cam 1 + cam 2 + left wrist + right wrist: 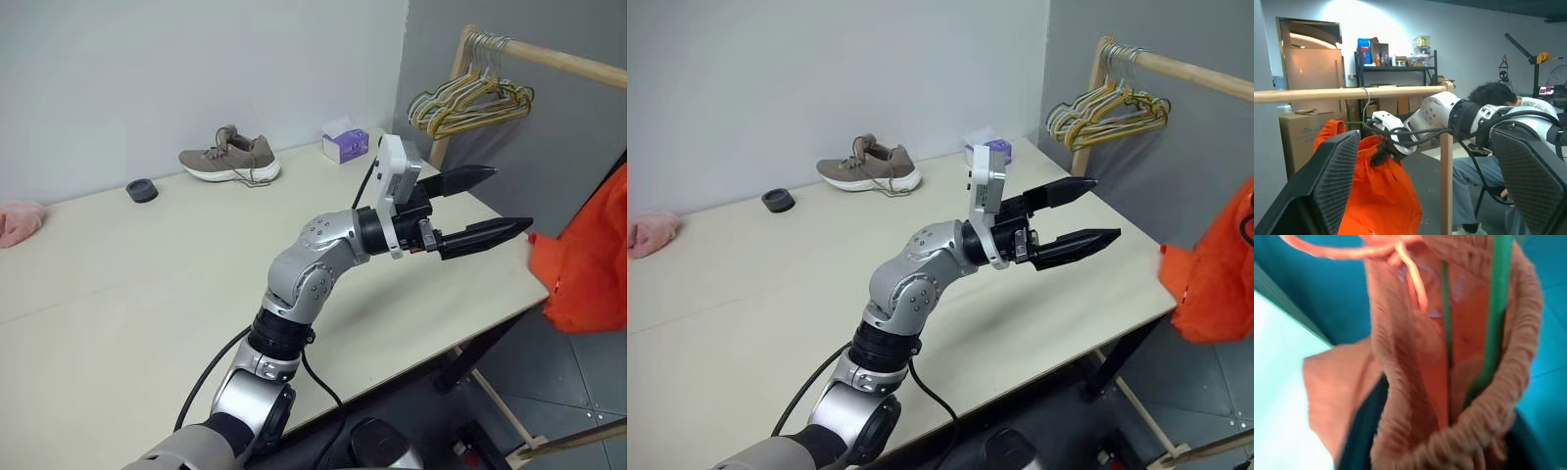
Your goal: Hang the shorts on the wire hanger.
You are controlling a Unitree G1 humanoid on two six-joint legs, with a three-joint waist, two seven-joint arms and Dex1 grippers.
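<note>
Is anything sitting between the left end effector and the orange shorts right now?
Nothing visible does. The left end effector is open over the table's right edge, and only open air separates its fingertips from the shorts hanging beyond that edge. The bunched hangers hang higher up, farther back.

Left tool [475,206] raised – fingers spread wide – pointing right
</note>
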